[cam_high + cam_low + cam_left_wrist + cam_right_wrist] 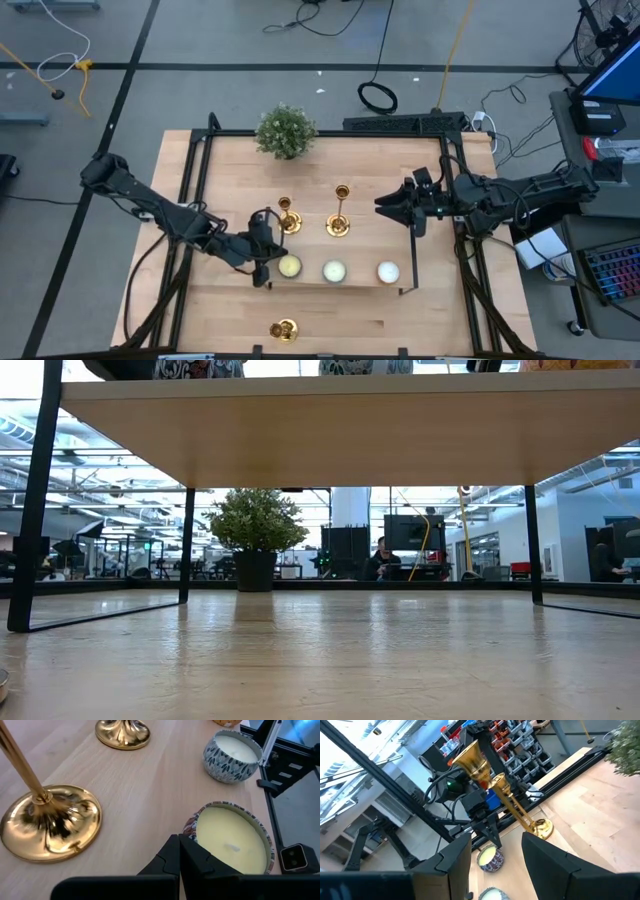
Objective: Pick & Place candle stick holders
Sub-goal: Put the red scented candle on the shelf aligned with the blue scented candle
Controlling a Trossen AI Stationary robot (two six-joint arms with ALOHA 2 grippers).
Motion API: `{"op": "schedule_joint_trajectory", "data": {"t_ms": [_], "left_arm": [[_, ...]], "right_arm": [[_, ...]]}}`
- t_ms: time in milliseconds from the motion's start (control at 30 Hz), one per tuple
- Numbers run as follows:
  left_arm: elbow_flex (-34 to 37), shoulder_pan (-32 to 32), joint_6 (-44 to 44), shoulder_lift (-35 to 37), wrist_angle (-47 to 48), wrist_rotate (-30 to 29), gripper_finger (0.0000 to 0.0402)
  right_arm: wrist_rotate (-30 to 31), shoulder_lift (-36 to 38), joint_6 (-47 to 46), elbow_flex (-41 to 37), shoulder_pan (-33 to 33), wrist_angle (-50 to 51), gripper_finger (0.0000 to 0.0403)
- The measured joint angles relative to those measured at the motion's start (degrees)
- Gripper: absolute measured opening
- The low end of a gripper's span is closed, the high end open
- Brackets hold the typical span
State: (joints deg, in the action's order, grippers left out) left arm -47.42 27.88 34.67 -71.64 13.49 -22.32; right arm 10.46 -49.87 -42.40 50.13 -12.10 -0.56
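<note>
Showing whole only in high view, upright front candlestick (283,329); left pincer (179,851) pressed together

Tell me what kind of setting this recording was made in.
Probably a robotics lab or open workshop: a wooden table on a bare concrete floor with loose cables, a parts rack, and a person at a desk.

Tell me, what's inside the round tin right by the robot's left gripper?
The tin holds pale yellow candle wax with a small wick in the middle. The shut left gripper covers part of the near rim. What lies below the wax cannot be seen.
</note>
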Motion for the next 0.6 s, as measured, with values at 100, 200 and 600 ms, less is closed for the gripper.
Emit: {"op": "schedule_joint_trajectory", "data": {"t_ms": [100, 200, 600], "left_arm": [[0.0, 0.4, 0.7, 0.0, 0.2, -0.5, 0.0000], [-0.3, 0.6, 1.4, 0.0, 1.0, -0.7, 0.0000], [-9.3, 1.4, 1.7, 0.0, 16.5, -7.8, 0.0000]], "right_arm": [[-0.2, 0.0, 0.0, 0.0, 0.0, 0.0, 0.0171], [-0.2, 0.0, 0.0, 0.0, 0.0, 0.0, 0.0171], [-0.3, 0.0, 0.0, 0.0, 0.0, 0.0, 0.0171]]}}
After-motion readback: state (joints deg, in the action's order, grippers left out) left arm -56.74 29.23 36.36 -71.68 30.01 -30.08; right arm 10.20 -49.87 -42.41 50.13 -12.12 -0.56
